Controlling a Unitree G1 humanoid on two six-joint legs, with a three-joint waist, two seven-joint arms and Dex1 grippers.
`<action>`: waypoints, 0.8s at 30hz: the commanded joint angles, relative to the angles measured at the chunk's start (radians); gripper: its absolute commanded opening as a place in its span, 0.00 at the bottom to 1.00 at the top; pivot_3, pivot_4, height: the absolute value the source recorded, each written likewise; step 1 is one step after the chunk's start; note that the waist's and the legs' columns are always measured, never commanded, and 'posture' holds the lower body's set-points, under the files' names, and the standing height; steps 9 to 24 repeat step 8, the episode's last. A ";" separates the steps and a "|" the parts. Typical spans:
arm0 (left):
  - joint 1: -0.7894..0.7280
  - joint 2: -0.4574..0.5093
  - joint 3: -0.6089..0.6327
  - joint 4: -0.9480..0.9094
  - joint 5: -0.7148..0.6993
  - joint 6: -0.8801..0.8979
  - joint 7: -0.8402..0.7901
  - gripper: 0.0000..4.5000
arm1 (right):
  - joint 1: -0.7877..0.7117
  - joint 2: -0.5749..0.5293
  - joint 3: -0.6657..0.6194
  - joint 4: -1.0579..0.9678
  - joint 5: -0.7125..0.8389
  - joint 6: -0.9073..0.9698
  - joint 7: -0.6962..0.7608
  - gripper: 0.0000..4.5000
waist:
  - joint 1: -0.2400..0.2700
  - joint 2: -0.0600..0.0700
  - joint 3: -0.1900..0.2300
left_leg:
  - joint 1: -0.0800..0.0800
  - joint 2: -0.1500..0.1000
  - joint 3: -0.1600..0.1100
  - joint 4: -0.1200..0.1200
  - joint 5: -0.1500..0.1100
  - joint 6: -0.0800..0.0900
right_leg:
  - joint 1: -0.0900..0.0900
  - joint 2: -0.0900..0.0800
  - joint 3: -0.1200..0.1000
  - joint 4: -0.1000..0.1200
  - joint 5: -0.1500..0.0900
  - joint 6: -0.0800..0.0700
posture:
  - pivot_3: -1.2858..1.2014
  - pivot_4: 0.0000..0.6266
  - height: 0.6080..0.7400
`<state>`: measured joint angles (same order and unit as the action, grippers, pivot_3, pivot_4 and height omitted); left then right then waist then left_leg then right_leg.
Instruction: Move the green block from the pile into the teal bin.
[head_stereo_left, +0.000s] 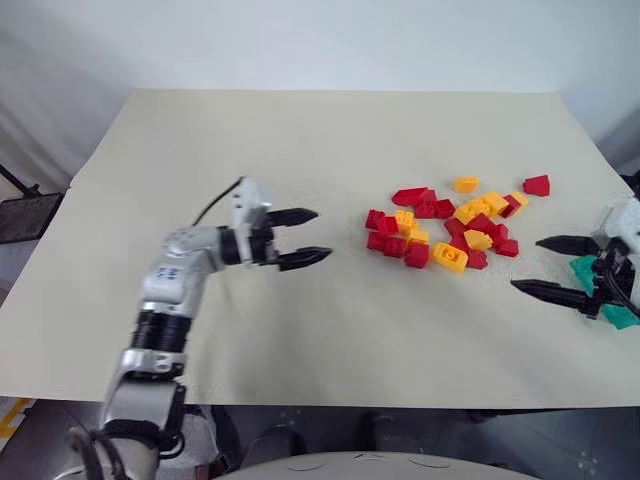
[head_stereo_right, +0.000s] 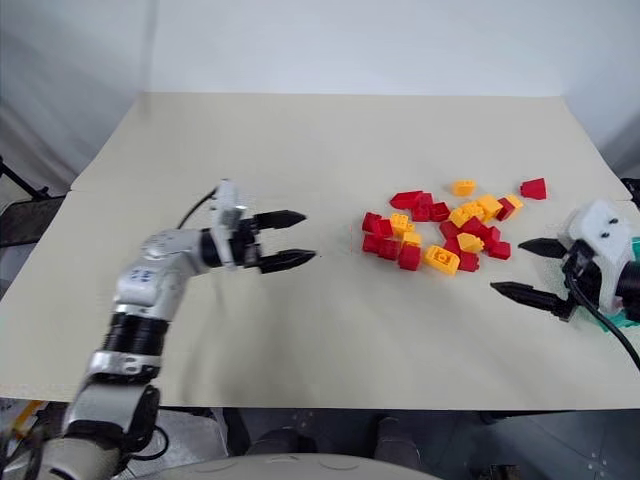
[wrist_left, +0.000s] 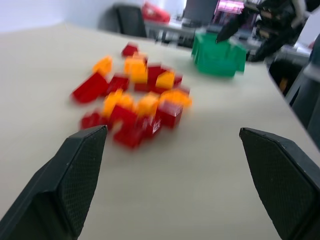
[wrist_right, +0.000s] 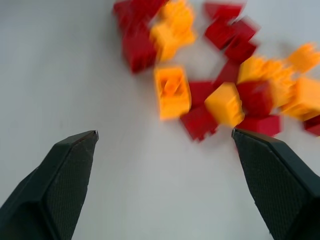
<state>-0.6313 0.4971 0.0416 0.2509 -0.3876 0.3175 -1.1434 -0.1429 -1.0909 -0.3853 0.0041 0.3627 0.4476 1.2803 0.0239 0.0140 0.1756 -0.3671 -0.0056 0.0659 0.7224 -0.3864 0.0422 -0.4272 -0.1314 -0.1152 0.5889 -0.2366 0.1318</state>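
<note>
The pile (head_stereo_left: 450, 225) of red and yellow bricks lies right of the table's middle. I see no green block in it; the green block is hidden or out of view. My left gripper (head_stereo_left: 321, 234) hovers open and empty left of the pile, pointing at it. My right gripper (head_stereo_left: 527, 263) stands open and empty just right of the pile's near side, aimed left toward the bricks (wrist_right: 200, 75). The teal bin (head_stereo_left: 583, 270) sits at the table's right edge, mostly hidden behind my right hand. In the left wrist view the teal bin (wrist_left: 216, 59) stands beyond the pile.
The cream table (head_stereo_left: 300, 140) stretches wide and bare to the left and far side. Its front edge (head_stereo_left: 330, 403) runs close below both arms. A dark stand (head_stereo_left: 25, 215) sits off the table's left side.
</note>
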 joint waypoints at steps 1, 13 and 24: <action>0.044 0.071 0.050 0.005 0.001 -0.061 -0.028 1.00 | -0.028 -0.026 0.034 0.082 -0.002 -0.130 0.097 1.00 | 0.000 0.000 0.000 | 0.000 0.000 0.000 0.000 0.000 0.000 | 0.000 0.000 0.000 0.000 0.000 0.000 | 0.52 0.24 1.00; 0.166 0.135 0.127 -0.121 -0.048 -0.088 0.002 1.00 | -0.075 0.039 0.069 0.160 -0.014 -0.226 0.027 1.00 | -0.002 0.000 0.000 | 0.000 0.001 -0.001 0.000 0.000 0.000 | 0.000 0.000 0.000 0.000 0.000 0.000 | 0.52 0.24 1.00; 0.166 0.135 0.127 -0.121 -0.048 -0.088 0.002 1.00 | -0.075 0.039 0.069 0.160 -0.014 -0.226 0.027 1.00 | -0.002 0.000 0.000 | 0.000 0.001 -0.001 0.000 0.000 0.000 | 0.000 0.000 0.000 0.000 0.000 0.000 | 0.52 0.24 1.00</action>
